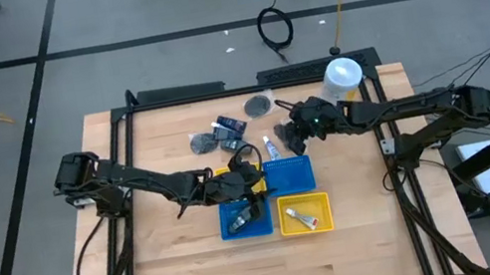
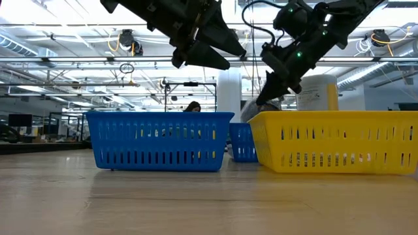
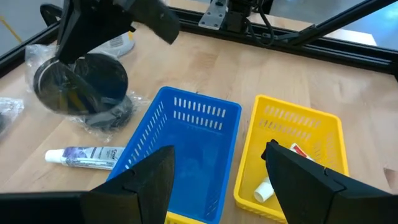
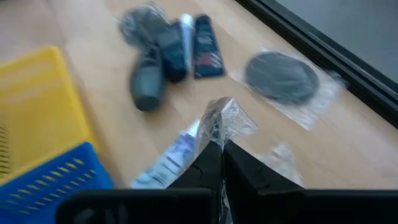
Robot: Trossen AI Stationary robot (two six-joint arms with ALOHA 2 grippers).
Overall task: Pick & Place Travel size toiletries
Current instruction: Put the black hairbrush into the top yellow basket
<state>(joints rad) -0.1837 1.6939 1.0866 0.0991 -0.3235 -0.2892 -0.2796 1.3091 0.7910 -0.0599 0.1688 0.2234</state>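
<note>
My right gripper (image 1: 293, 135) (image 4: 221, 146) hovers beyond the trays, shut on a round dark packet in clear wrap (image 3: 79, 84). A white tube with blue marks (image 4: 171, 155) (image 3: 84, 155) lies on the table beside the far blue tray (image 3: 186, 143). Dark bottles and tubes (image 4: 165, 56) (image 1: 215, 138) lie in a cluster, and another round grey packet (image 4: 280, 76) (image 1: 258, 105) lies flat near the far edge. My left gripper (image 1: 253, 168) (image 3: 221, 150) is open above the trays and holds nothing. A tube (image 3: 273, 183) lies in the near yellow tray (image 3: 292, 143). My right gripper pinches the crinkled edge of the clear wrap (image 4: 221, 118) between its two fingers, coming from above. The round packet (image 3: 79, 84) hangs below the fingers, tilted on edge. It looks lifted off the table, with a dark shape (image 3: 109, 115) under it.
Two blue trays (image 1: 290, 175) (image 1: 244, 217) and two yellow trays (image 1: 305, 213) (image 1: 227, 173) stand mid-table; the near blue one holds a dark item. A tall white-and-cream canister (image 1: 342, 75) stands at the far right corner. A black frame rail (image 1: 216, 87) borders the table.
</note>
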